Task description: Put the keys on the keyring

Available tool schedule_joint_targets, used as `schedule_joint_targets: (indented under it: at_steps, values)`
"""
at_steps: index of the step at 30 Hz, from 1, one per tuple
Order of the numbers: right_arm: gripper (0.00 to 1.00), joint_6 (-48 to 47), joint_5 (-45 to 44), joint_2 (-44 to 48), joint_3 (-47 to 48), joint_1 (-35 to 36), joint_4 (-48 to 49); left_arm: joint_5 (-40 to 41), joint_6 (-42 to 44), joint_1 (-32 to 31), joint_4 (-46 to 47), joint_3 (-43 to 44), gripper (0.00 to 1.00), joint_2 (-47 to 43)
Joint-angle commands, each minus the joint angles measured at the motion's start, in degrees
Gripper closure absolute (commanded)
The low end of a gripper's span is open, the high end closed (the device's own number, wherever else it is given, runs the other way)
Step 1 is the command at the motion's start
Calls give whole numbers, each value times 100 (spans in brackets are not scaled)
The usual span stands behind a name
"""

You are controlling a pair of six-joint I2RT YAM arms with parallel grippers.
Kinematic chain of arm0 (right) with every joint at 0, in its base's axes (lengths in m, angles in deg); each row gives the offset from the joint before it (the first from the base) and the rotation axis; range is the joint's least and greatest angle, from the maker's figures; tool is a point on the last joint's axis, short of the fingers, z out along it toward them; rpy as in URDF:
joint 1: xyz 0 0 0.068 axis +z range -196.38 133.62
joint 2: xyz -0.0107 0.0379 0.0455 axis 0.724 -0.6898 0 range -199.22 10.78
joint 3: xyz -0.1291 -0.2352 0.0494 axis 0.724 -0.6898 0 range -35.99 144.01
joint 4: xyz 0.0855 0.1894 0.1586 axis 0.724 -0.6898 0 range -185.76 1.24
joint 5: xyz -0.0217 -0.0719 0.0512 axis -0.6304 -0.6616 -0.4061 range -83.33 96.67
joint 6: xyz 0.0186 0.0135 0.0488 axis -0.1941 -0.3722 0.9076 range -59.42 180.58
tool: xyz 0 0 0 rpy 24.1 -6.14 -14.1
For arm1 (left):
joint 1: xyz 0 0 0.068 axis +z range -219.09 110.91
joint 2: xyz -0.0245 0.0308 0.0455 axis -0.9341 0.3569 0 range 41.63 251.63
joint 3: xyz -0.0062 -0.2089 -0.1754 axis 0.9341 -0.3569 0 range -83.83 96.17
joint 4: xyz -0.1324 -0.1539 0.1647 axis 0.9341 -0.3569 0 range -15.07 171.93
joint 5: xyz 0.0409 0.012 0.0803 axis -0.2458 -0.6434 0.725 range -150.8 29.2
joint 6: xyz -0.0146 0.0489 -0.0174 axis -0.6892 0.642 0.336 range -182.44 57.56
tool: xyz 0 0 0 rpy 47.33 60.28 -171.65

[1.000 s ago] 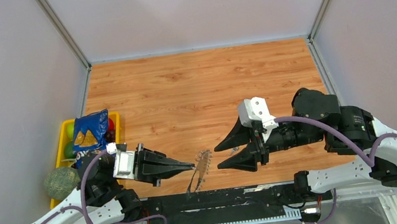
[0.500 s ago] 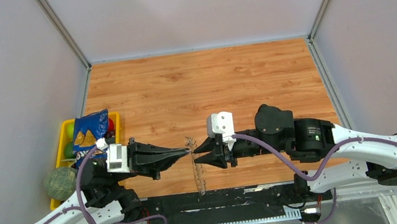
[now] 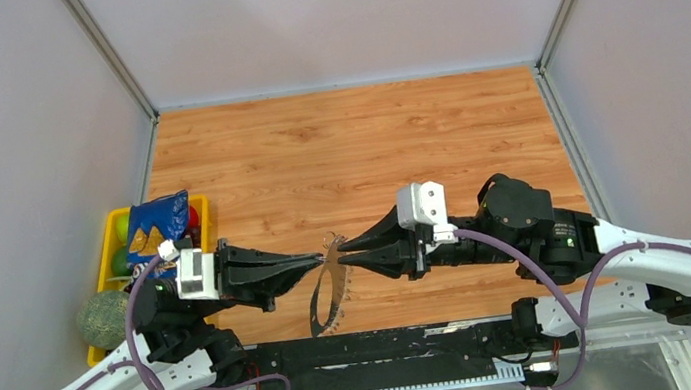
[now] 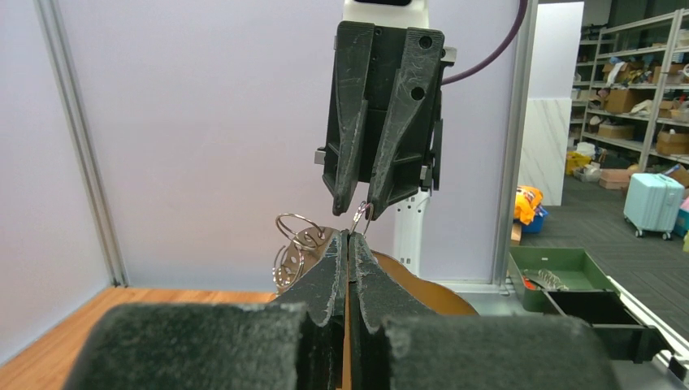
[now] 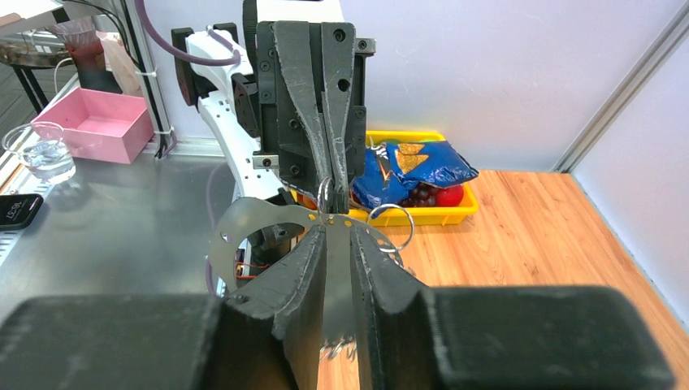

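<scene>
Well behind the left gripper's [image 3: 317, 257] jaws, on their outer side, a yellow plastic tray [image 5: 431, 216] sits on the table. It holds a glossy blue crisp bag [image 3: 157, 235] rising over its rim, dark grapes [image 5: 418, 195], a round red fruit [image 5: 448, 196] and something green [image 3: 118, 260]. A rough green ball [image 3: 105, 317] lies just outside the tray's near end. Farther off, past the table, is an open pink box [image 5: 97, 126]; its contents cannot be seen.

The two grippers meet tip to tip. The left jaws are pressed together on the top edge of the keyring [image 5: 244, 219], which shows edge-on between them. The right gripper's [image 3: 342, 248] jaws face them, nearly together but still slightly open and not gripping the rim, with the grey band seen beyond their gap.

The keyring hangs below both sets of jaws. It is a thin, flat, dull grey metal band bent into a large hoop, pierced by small holes and fringed with jagged metal bits. Shiny wire split rings [image 4: 296, 231] hang just beside the jaws. The fingers are matt black, scuffed, and taper to narrow tips. Beneath and beyond the jaws lies the table [image 3: 355, 143], made of warm orange wood-grain planks.
</scene>
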Motion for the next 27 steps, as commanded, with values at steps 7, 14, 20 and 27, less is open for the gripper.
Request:
schedule_joint_targets:
  at_steps: [7, 14, 20, 27]
  values:
    - [79, -171, 250, -169, 135, 31, 439, 173, -183, 0, 467, -19, 100, -33]
    - [80, -167, 299, -245, 134, 30, 510, 280, -261, 1, 666, -61, 100, 6]
    - [81, -192, 215, -256, 119, 26, 608, 245, -341, 2, 808, -101, 100, 92]
    - [83, -202, 192, -228, 75, 26, 704, 191, -409, 1, 916, -144, 100, 130]
